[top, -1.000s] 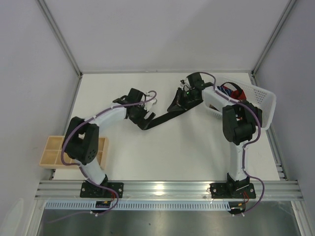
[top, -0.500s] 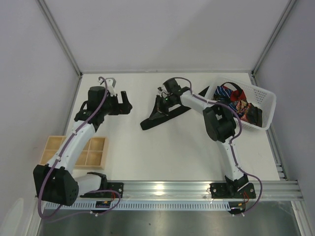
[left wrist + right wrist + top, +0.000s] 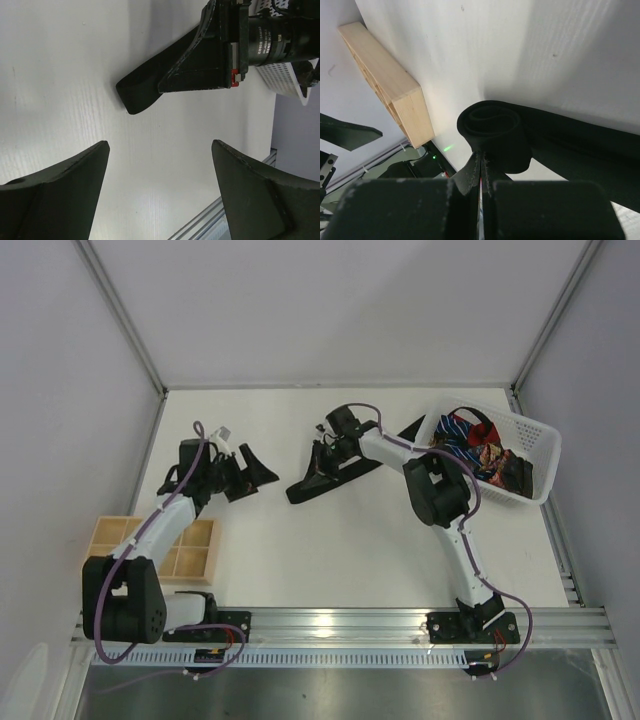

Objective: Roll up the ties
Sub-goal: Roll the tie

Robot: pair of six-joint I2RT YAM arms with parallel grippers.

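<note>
Lab cell: white panels (image 3: 330, 310), aluminium rail (image 3: 340, 623).

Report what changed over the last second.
The left hand pulled back leftward, away from the black tie's near end, and hangs open. The right hand, shut and empty, moved left and down to the tie's rolled start. The basket and wooden tray stayed put.

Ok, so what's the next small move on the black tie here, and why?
Probably roll one more turn: the right claw is shut on nothing, its tips against the black tie, whose end is curled into a small coil, while most of its length lies flat on the table. The left claw is open, empty and apart from it.
</note>
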